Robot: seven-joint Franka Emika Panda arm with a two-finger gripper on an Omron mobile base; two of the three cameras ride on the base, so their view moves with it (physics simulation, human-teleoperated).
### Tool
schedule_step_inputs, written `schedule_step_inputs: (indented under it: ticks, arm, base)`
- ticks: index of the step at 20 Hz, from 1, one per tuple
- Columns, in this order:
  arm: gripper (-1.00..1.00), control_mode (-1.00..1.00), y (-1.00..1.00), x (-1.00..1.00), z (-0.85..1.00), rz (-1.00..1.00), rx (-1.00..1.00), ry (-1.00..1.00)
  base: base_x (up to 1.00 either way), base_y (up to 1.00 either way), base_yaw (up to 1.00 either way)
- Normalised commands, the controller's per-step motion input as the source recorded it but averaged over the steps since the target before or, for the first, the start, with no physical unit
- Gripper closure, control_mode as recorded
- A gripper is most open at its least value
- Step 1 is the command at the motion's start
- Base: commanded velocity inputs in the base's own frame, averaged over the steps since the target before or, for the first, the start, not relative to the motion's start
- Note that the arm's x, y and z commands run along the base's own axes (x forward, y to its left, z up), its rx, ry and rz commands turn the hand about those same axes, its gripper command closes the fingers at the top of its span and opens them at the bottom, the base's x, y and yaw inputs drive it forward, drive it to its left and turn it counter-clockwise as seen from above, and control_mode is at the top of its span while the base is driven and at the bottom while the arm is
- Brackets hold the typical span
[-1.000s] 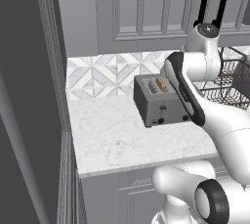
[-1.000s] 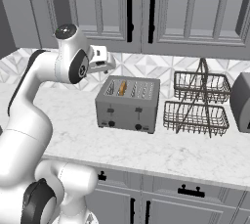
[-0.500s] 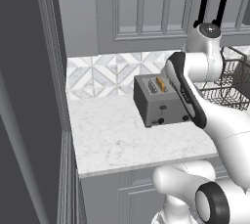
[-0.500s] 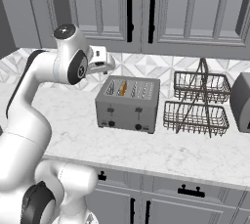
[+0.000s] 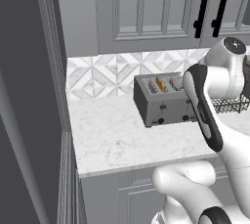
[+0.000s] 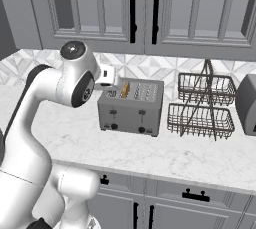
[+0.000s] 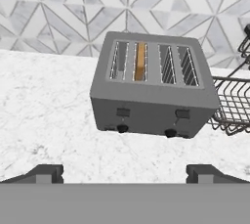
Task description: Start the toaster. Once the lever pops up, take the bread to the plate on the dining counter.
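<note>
Change since the earlier frame: the arm has moved; the toaster [image 7: 152,91] is placed as before. Gripper [image 7: 124,173]: held above the worktop [image 7: 44,115], short of the toaster, fingers spread wide, nothing gripped. Bread [image 7: 140,60]: seated in the toaster's second slot from the left. Wire rack [image 6: 202,108]: just beside the toaster.

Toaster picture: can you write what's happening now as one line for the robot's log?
fingers: open, holding nothing | toaster: on worktop, levers up | bread: in slot | stage: lever not yet pushed

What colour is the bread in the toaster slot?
Orange-brown, the bread stands in the grey toaster; clearest in the hand view.
</note>
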Motion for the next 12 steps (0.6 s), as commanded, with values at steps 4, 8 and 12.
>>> schedule_step_inputs:
  ticks: [4,8,12]
  arm:
    - [-1.0,-1.0,-0.15,0.13,-0.32,-0.08,0.13,0.03]
    - [-1.0,-1.0,-0.04,0.34,-0.33,-0.07,0.07,0.01]
    - [-1.0,-1.0,-0.02,0.67,-0.21,-0.05,0.04,0.06]
  base:
    - [0.0,0.0,0.0]
    - [0.0,0.0,0.0]
    - [0.0,0.0,0.0]
